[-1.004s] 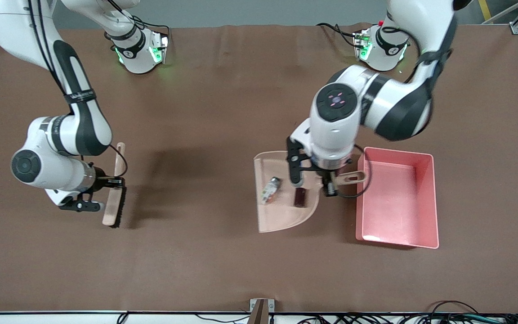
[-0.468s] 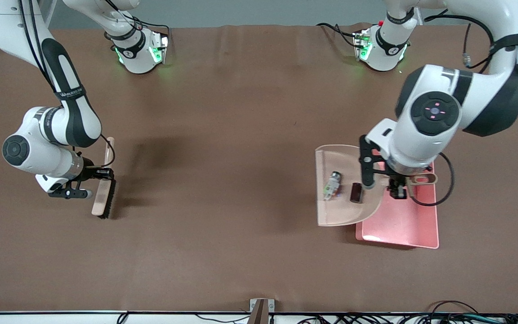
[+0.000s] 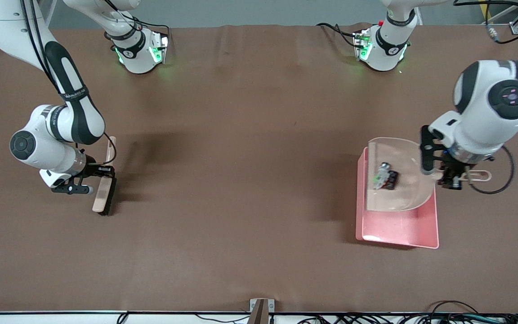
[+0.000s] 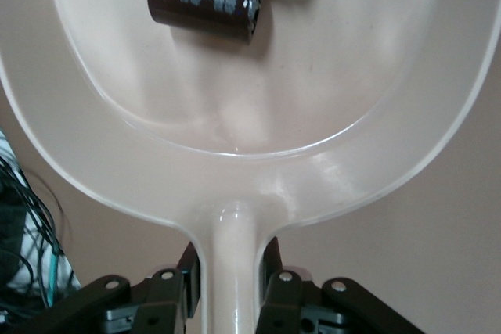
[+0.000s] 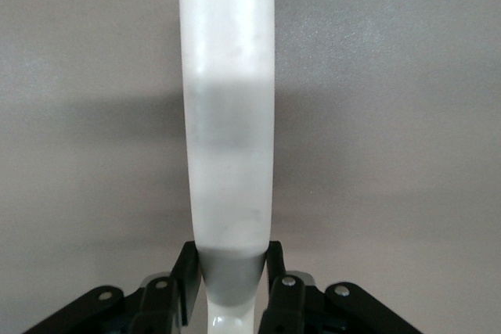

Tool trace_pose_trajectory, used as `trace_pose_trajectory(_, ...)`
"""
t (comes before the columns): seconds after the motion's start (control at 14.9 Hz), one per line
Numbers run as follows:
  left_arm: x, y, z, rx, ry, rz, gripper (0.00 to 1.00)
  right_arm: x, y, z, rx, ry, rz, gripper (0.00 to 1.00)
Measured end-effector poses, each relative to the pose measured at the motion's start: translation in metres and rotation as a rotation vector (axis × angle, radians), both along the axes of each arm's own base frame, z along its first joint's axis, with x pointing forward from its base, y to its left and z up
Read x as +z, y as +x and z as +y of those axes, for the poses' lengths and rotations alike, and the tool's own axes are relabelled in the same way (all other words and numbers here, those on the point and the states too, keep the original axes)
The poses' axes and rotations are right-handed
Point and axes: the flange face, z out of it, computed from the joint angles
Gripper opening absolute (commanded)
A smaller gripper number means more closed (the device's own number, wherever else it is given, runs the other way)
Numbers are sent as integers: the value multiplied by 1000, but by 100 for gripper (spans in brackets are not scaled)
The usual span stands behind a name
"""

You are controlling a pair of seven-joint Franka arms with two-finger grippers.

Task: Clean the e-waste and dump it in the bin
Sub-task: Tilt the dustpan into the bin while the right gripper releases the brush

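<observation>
While my left hand (image 3: pixel 453 176) is clamped on the handle of the beige dustpan (image 3: pixel 403 189), the pan hangs over the pink bin (image 3: pixel 398 234) at the right of the front view, its handle pointing to that frame's right edge and its straight lip toward the frame's left. Both e-waste pieces lie touching in the pan: the white-grey piece (image 3: pixel 381 174) and the dark block (image 3: pixel 392 180). My left wrist view shows the dark block (image 4: pixel 203 1) as a printed cylinder lying crosswise, while the pale piece is cut off at the frame's top. At the front view's left, my right hand (image 3: pixel 101 173) grips the brush (image 3: pixel 102 195) by its handle, its long axis running up-down; the bristles stay hidden in the right wrist view.
</observation>
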Motion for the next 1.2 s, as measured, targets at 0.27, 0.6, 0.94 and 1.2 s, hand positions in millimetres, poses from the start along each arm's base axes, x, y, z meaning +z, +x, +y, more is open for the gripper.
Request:
trace_pose_trajectory(0.27, -2, -1, 32, -48, 118, -6, 0, -1, -1, -5, -9, -2, -9, 23)
trace_pose_trajectory(0.6, -13, 2, 30, -90, 305, -20, 0, -1, -1, -6, -10, -2, -9, 54)
trace_pose_trajectory(0.94, -26, 5, -5, -129, 552, 22, 0, -1, -1, -5, -7, -1, -9, 71)
trace_pose_trajectory(1.2, -34, 9, -55, -110, 580, 16, 0, 11, 3, -4, -5, -1, -25, 100)
